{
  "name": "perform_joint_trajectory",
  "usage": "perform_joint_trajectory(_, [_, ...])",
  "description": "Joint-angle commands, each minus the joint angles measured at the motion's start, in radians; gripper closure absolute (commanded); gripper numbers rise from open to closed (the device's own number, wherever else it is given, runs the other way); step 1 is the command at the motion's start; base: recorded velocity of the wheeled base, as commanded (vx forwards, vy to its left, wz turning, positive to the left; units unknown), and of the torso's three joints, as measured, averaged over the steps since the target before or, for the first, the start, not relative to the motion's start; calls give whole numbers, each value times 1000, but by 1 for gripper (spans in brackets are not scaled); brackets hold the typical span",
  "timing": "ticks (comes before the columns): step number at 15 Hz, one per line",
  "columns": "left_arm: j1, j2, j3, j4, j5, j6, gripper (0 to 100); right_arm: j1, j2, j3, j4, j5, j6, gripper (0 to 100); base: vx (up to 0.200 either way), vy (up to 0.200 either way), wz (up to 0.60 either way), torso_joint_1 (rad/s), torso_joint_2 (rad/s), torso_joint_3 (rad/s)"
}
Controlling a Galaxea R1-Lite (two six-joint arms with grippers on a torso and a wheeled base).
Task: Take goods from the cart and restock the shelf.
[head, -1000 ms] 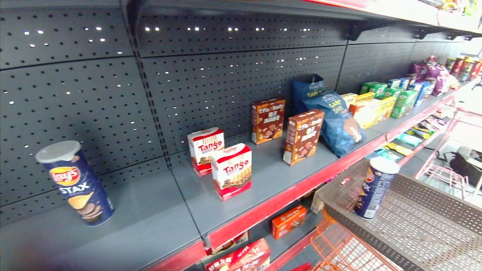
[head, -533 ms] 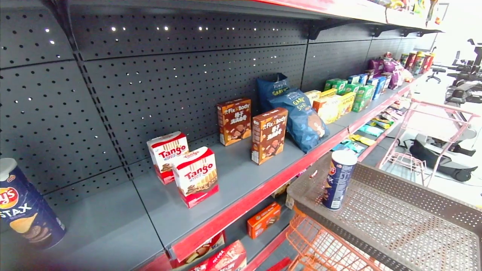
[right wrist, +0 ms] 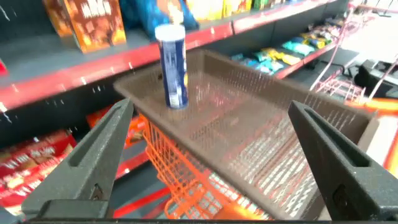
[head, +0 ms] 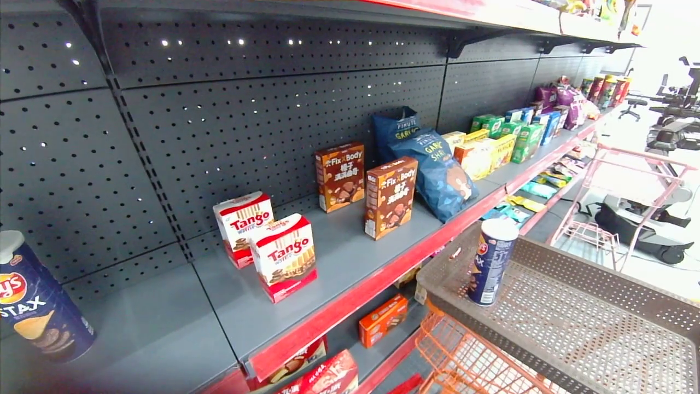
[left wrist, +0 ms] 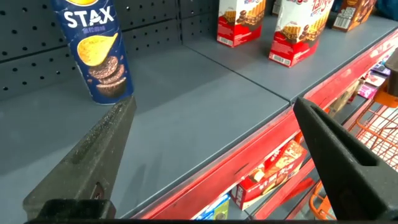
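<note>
Chip can (head: 491,261) upright in cart tray (head: 579,328) (second can (head: 35,306) on shelf (head: 350,257)).

View panned right along shelf (head: 339,257), then steadied.

The shelf (head: 350,257) is smooth, matt grey sheet metal. Its back panel (head: 262,126) is matt black perforated metal and its front strip (head: 339,317) is glossy red. The chip can (head: 33,312) has a glossy printed wrap and a frosted plastic lid (head: 10,243). The wafer boxes (head: 284,257) are glossy cardboard and the blue bags (head: 437,172) are shiny film. The cart tray (head: 574,323) is matt brown perforated sheet. The left gripper (left wrist: 214,107) has grainy, matt black fingers (left wrist: 93,149).
</note>
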Motion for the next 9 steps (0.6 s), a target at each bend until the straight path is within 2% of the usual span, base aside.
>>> perform_joint_trajectory(1, [0,0,0,0,1,-1,0,-9,472,-403,159,11,9,0,0,0,0,0,0,0])
perform_joint_trajectory(3, [0,0,0,0,1,0,0,22,600,-352,94,-9,-35,0,0,0,0,0,0,0])
perform_joint_trajectory(5, [0,0,0,0,1,-1,0,-12,815,-332,-87,-78,-29,0,0,0,0,0,0,0])
perform_joint_trajectory(6, [0,0,0,0,1,0,0,-18,937,-323,-208,-75,-26,0,0,0,0,0,0,0])
perform_joint_trajectory(9, [0,0,0,0,1,0,0,28,1166,-326,-384,-27,-27,0,0,0,0,0,0,0])
